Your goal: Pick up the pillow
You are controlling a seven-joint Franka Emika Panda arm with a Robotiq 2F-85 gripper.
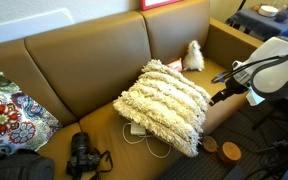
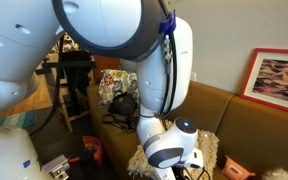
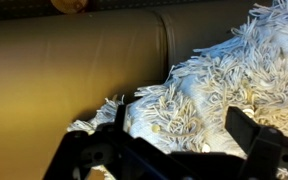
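Pillow (image 1: pixel 164 103), shaggy and cream, lies on the brown sofa (image 1: pixel 84 60) straight ahead of my gripper (image 3: pixel 174 145). The fingers stand wide apart at its fringed edge, gripping nothing. A white fluffy toy (image 1: pixel 193 55) sits off to one side, by the backrest. Beyond the pillow lie a white cable (image 1: pixel 136 131), a black camera (image 1: pixel 81 155) and a floral cushion (image 1: pixel 9 115).

Cream-white shaggy pillow (image 1: pixel 164 103), brown couch (image 1: pixel 84 60), floral multicoloured pillow (image 1: pixel 9 113)
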